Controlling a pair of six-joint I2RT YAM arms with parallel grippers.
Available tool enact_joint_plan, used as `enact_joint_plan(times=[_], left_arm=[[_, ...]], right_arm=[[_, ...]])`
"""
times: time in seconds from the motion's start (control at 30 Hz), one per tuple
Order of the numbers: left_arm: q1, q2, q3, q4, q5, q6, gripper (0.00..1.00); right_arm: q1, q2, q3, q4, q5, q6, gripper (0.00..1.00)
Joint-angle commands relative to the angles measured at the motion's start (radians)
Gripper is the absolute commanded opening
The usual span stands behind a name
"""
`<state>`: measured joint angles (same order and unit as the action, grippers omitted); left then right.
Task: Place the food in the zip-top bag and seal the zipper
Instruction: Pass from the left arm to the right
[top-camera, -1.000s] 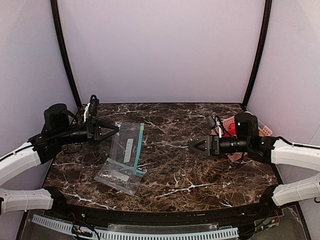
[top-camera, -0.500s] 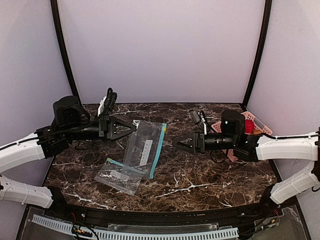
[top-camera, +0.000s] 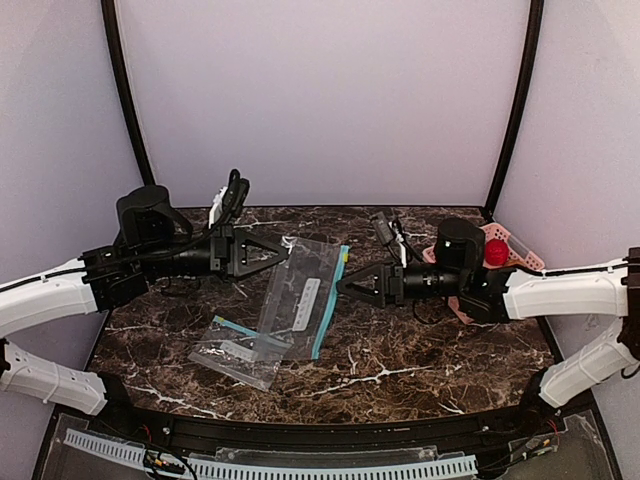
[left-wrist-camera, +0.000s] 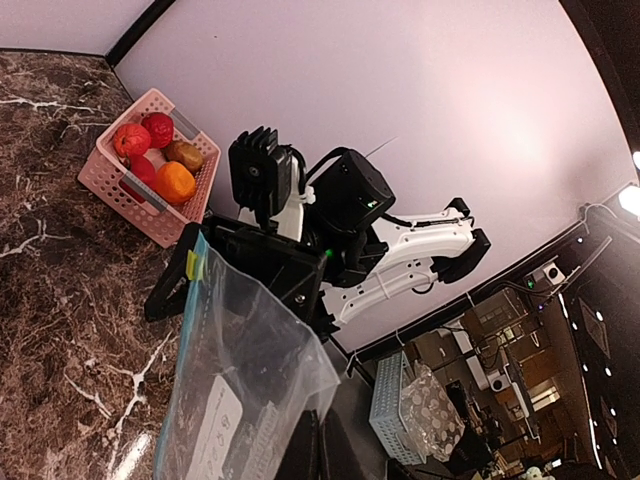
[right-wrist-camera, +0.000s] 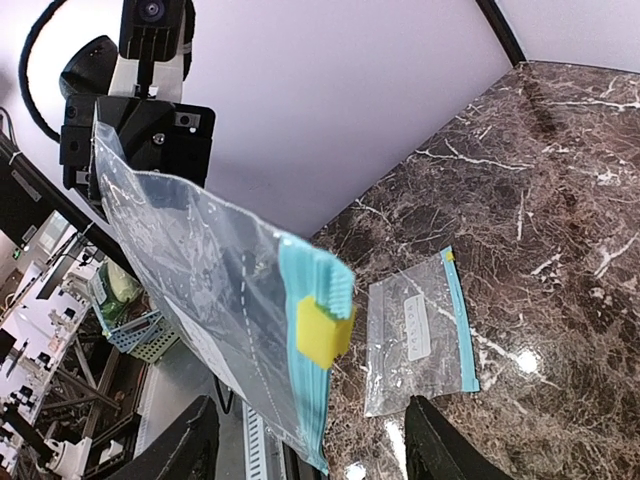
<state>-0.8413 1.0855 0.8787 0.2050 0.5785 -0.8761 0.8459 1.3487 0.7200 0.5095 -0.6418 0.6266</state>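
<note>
Since the earlier views, the zip-top bag (top-camera: 300, 290) has been carried nearer to the pink basket (left-wrist-camera: 150, 215) by the left gripper (top-camera: 280, 250). The right gripper (top-camera: 343, 288) has been brought away from the basket to meet it.

The bag is held off the table, well apart from the basket, with the right gripper between the two. The left jaws are closed on the bag edge farthest from the basket. The right jaws are spread wide with nothing held, and the zipper (top-camera: 328, 310) lies just ahead of them.

The food (left-wrist-camera: 150, 160) lies in the basket, none yet bagged.

For the handover, the stiff teal strip should be taken rather than the slack film, beside the yellow slider (right-wrist-camera: 322, 335). Only one lip should be pinched, so the mouth can be drawn open. Whether the zipper is already parted cannot be told.

A second bag (top-camera: 240, 350), lying flat farther from the basket, should be left alone.
</note>
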Motion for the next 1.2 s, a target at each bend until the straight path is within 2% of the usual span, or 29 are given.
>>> enact_joint_plan(times=[0.0, 0.27, 0.37, 0.57, 0.7, 0.77, 0.93, 1.0, 1.07, 1.1, 1.13, 1.17], left_arm=[[-0.012, -0.005, 0.029, 0.047, 0.004, -0.008, 0.01], [-0.022, -0.004, 0.033, 0.061, 0.007, -0.017, 0.01], [-0.023, -0.011, 0.032, 0.052, -0.003, -0.010, 0.01], [-0.024, -0.033, 0.019, 0.032, -0.023, 0.008, 0.01], [-0.022, -0.041, 0.003, 0.012, -0.038, 0.015, 0.01], [-0.022, -0.046, -0.004, 0.001, -0.048, 0.021, 0.01], [-0.022, -0.075, 0.002, -0.114, -0.109, 0.107, 0.02], [-0.021, -0.088, 0.029, -0.243, -0.167, 0.174, 0.16], [-0.022, -0.098, 0.070, -0.403, -0.251, 0.251, 0.51], [-0.022, -0.104, 0.094, -0.495, -0.310, 0.272, 0.61], [-0.021, -0.107, 0.105, -0.538, -0.338, 0.307, 0.78], [-0.022, -0.111, 0.122, -0.603, -0.387, 0.323, 0.83]], right_arm=[[0.014, 0.025, 0.035, 0.080, -0.039, 0.005, 0.60], [0.020, 0.054, 0.074, 0.088, -0.083, -0.004, 0.54], [0.023, 0.051, 0.075, 0.093, -0.088, -0.003, 0.45], [0.025, 0.028, 0.052, 0.100, -0.074, 0.002, 0.19], [0.027, 0.004, 0.043, 0.084, -0.059, -0.005, 0.05], [0.027, -0.009, 0.040, 0.067, -0.051, -0.012, 0.00], [0.028, -0.053, 0.032, -0.011, -0.020, -0.042, 0.00], [0.029, -0.079, 0.034, -0.067, -0.003, -0.062, 0.00], [0.030, -0.115, 0.045, -0.156, 0.020, -0.097, 0.00], [0.030, -0.131, 0.050, -0.208, 0.033, -0.113, 0.00], [0.030, -0.148, 0.057, -0.258, 0.045, -0.136, 0.00], [0.030, -0.163, 0.063, -0.304, 0.056, -0.155, 0.00]])
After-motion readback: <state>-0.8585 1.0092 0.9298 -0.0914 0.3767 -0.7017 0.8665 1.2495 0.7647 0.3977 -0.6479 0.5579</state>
